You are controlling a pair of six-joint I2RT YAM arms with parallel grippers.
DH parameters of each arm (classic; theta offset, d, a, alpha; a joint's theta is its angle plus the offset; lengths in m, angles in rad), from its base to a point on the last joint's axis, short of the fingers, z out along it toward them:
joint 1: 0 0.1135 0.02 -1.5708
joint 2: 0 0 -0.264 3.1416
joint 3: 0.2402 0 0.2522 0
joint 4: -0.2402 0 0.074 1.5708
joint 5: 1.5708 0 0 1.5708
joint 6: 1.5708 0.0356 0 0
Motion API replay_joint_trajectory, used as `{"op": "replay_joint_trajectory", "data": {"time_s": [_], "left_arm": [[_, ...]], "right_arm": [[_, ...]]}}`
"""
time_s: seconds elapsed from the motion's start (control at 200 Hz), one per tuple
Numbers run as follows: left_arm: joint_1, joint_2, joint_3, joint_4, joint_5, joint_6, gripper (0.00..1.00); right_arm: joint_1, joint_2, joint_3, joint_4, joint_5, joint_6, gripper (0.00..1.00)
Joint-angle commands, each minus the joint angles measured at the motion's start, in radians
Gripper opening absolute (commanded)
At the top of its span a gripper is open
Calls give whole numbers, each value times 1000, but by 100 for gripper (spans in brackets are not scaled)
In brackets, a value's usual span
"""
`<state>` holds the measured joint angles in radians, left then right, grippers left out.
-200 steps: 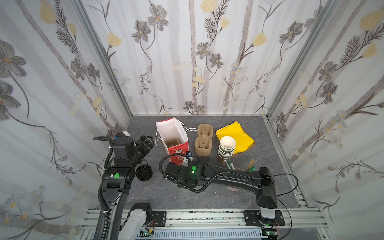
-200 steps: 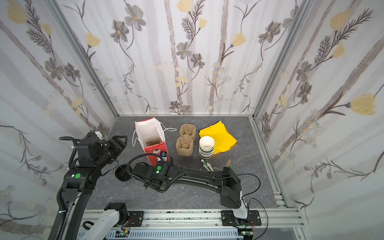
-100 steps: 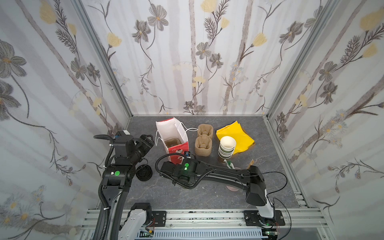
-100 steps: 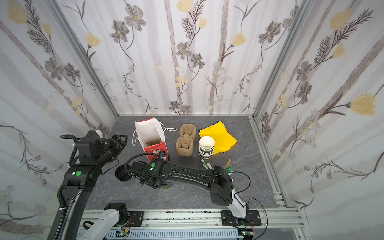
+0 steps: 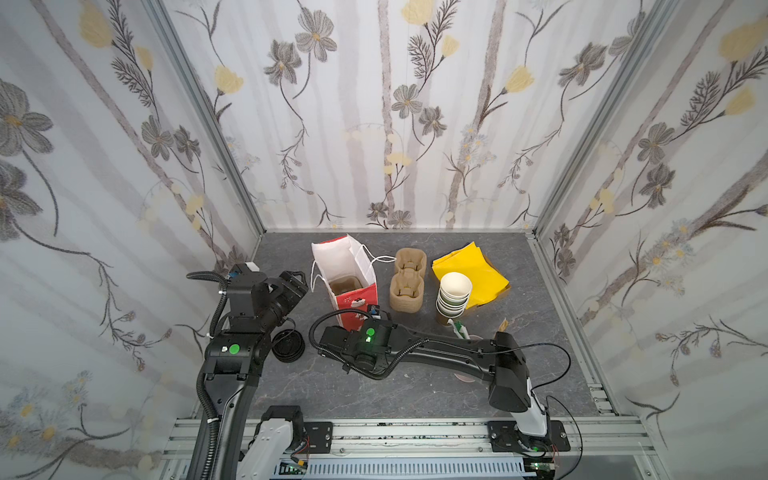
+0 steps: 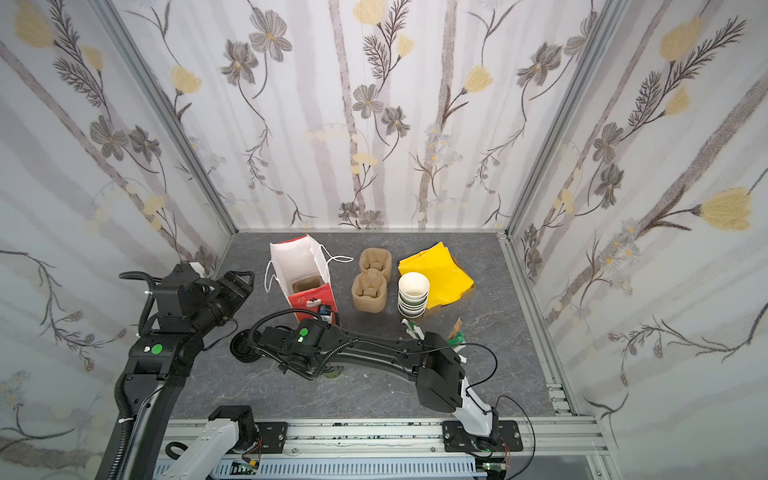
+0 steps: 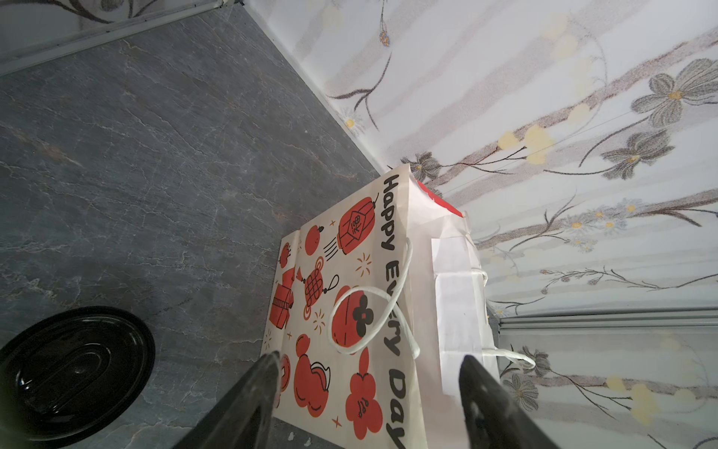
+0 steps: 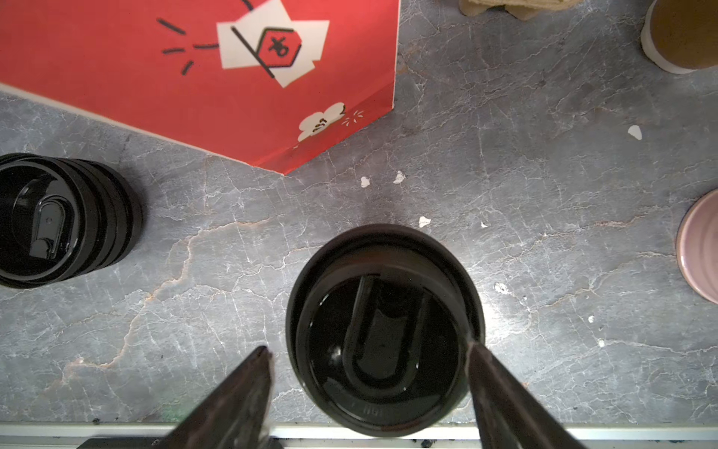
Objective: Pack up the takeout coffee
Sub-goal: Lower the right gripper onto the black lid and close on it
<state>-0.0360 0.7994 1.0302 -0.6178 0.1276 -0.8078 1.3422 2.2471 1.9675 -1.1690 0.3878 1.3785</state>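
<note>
While my right fingers (image 8: 368, 346) hang over the takeout coffee (image 8: 384, 330), they are spread wide, one on each side of its round black lid. One finger looks like it just touches the rim of the lid. The other has a little gap beside it, so I do not have a grip on the cup.

The cup stands up straight on the gray counter (image 8: 544, 163), outside the red paper bag (image 8: 194, 77). It is near the bag's bottom corner but does not touch it. A stack of black lids (image 8: 58, 221) sits well apart on one side of the cup. On the other side, the edge of a pink cup (image 8: 699, 248) shows. Small white crumbs (image 8: 400, 177) lie on the counter around it. In both top views my right arm (image 5: 436, 349) reaches across the middle and hides almost all of the cup.

My left fingers (image 7: 369, 355) are wide open too and hold nothing. They point at the white side of the bag, the one with red pictures and the words "Happy Every Day". They are held high, well short of it, and do not touch it.

The bag stands upright with its mouth open, and a brown tray (image 5: 343, 286) sits down inside it. Farther right in both top views are a brown cup holder (image 5: 409, 278), a stack of white-lined cups (image 5: 453, 291) and some yellow paper (image 5: 473, 270).
</note>
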Motion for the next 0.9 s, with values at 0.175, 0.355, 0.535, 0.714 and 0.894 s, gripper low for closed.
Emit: {"op": "replay_joint_trajectory", "data": {"time_s": [0.175,0.355,0.535,0.714,0.894], "left_arm": [[1,4,-2,11,-25,19,74],[1,2,-6,10,-31,24,74],[1,5,-5,11,-34,24,74],[1,6,-9,10,-38,24,73],[2,6,-9,11,-45,31,73]], "right_arm": [[-3,20,8,-22,3,41,79],[-3,22,22,-31,9,40,80],[-6,35,24,-33,2,35,80],[-8,46,25,-33,-1,31,80],[-10,51,25,-26,-4,26,80]]}}
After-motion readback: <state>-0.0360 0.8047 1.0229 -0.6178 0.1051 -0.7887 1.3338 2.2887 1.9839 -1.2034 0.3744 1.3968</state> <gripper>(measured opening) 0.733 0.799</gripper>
